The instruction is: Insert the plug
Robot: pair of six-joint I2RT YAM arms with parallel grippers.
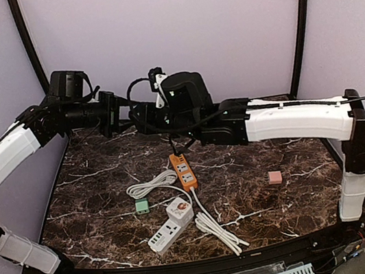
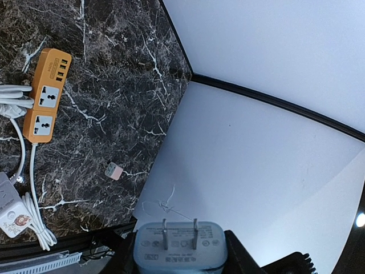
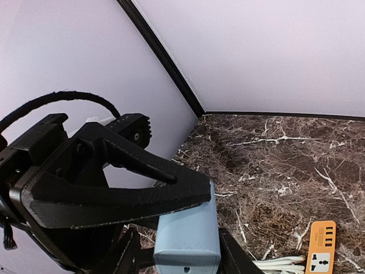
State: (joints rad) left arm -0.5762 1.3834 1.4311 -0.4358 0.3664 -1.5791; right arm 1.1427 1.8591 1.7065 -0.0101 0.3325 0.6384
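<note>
Plug (image 2: pixel 180 246) looks light, rigid, slick; grip its flat sides, prongs (image 2: pixel 165 233) free. Left hand (image 2: pixel 181 264) clamps it high behind the strip (image 1: pixel 184 171); right hand (image 3: pixel 185 254): cannot tell.

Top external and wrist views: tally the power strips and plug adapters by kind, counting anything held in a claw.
Power strips: 2 (orange strip, white strip)
Plug adapters: 4 (green adapter, pink adapter, white adapter on the white strip, blue adapter held off the table)
Total: 6
</note>
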